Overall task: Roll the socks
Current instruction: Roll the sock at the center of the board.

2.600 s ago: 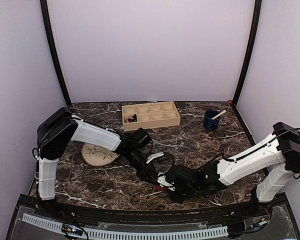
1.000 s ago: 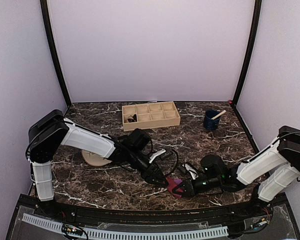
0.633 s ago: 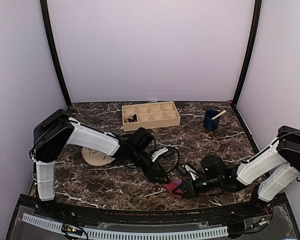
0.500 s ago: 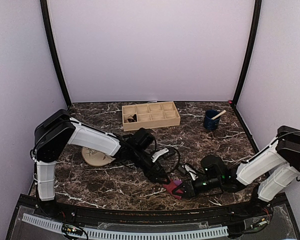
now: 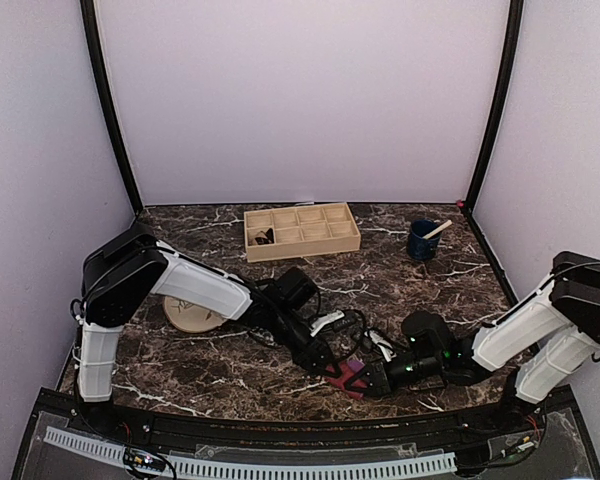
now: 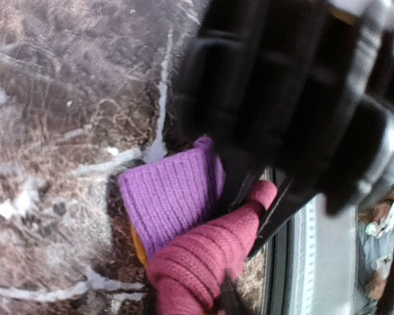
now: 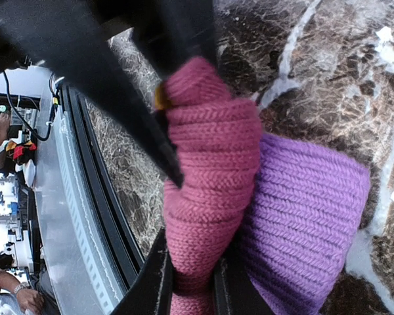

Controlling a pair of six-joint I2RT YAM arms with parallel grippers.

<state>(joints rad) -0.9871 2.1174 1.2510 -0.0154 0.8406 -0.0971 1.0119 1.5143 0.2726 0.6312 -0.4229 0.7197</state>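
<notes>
The magenta-purple sock (image 5: 344, 376) lies near the table's front edge, between both grippers. In the left wrist view its flat purple part (image 6: 171, 197) lies on the marble and a rolled magenta part (image 6: 207, 252) rises from it, with an orange edge showing. My left gripper (image 5: 331, 361) (image 6: 187, 303) is shut on one end of the magenta roll. My right gripper (image 5: 361, 378) (image 7: 192, 289) is shut on the other end (image 7: 207, 190), with the purple part (image 7: 308, 216) beside it. I cannot make out the black and tan argyle sock.
A round beige plate (image 5: 186, 316) sits under the left arm. A wooden compartment tray (image 5: 302, 231) stands at the back, with a dark item in its left cell. A blue cup (image 5: 421, 241) with a stick stands at the back right. The table's front rail (image 7: 85, 216) is close.
The right gripper has stayed low and drawn the sock a little to the right. The left gripper backed off, then moved right onto the sock's end.
</notes>
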